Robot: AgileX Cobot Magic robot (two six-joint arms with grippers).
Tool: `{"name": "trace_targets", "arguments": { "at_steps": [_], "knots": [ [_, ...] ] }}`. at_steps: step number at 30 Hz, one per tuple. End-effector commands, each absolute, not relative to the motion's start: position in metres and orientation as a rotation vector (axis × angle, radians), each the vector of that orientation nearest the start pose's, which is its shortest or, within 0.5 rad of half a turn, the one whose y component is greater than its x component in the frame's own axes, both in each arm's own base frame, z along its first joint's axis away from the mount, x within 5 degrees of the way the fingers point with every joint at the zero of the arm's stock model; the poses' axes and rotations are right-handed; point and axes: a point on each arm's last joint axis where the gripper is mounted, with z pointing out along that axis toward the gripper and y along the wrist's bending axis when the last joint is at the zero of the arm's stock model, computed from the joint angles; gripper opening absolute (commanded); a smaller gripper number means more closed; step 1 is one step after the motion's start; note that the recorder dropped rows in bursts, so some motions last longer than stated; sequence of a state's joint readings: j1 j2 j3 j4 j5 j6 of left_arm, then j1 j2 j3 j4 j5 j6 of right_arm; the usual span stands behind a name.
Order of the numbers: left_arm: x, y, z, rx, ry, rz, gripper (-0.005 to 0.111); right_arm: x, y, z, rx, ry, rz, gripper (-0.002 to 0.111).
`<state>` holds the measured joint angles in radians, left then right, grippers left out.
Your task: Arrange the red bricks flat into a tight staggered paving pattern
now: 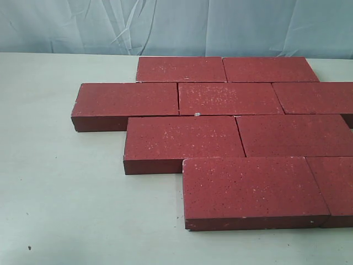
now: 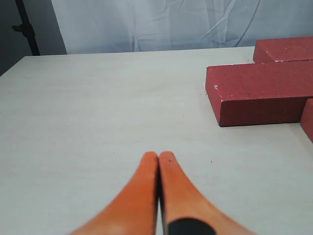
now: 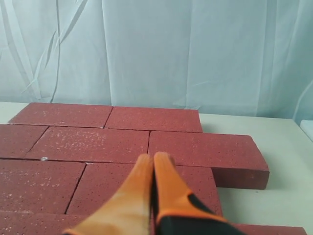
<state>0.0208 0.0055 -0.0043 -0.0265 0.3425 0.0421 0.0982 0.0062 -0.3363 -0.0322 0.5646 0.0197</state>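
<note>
Starting closest in, both pairs of jaws are pressed tip to tip with nothing between them: the left gripper [image 2: 158, 155] sits over bare table [image 2: 88, 122] just off the pattern's corner, and the right gripper [image 3: 153, 157] hangs above the paving. The red bricks [image 1: 231, 132] lie flat in four staggered rows with tight joints, from the front brick [image 1: 251, 187] back to the far pair [image 1: 181, 69] by the curtain [image 1: 176, 25]. I judge them dense, rigid and heavy, with gritty faces that give good friction. I'd shove a side face with closed tips, or pinch an exposed end across its thickness.
</note>
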Motion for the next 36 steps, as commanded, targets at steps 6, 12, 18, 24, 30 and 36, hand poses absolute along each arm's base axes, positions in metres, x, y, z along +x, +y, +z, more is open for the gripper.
{"name": "trace_targets", "arguments": {
  "at_steps": [6, 12, 18, 24, 30, 36],
  "knots": [
    [0.0537, 0.0000, 0.1832, 0.005, 1.816, 0.012, 0.000, 0.0279, 0.0006, 0.2716, -0.090, 1.702, 0.027, -0.001],
    [0.0537, 0.0000, 0.1832, 0.005, 1.816, 0.012, 0.000, 0.0279, 0.0009, 0.2716, -0.092, 1.702, 0.031, -0.001],
    [0.0537, 0.0004, 0.1832, 0.012, 1.816, 0.024, 0.000, 0.0279, -0.0001, 0.2716, -0.049, 1.704, 0.004, -0.001],
    [0.0537, 0.0004, 0.1832, 0.012, 1.816, 0.024, 0.000, 0.0279, -0.0001, 0.2716, -0.048, 1.704, 0.003, -0.001],
    [0.0537, 0.0004, 0.1832, 0.012, 1.816, 0.024, 0.000, 0.0278, -0.0015, 0.2716, -0.003, 1.705, -0.036, -0.001],
    [0.0537, 0.0004, 0.1832, 0.012, 1.816, 0.024, 0.000, 0.0278, -0.0016, 0.2716, -0.002, 1.705, -0.036, -0.001]
  ]
}}
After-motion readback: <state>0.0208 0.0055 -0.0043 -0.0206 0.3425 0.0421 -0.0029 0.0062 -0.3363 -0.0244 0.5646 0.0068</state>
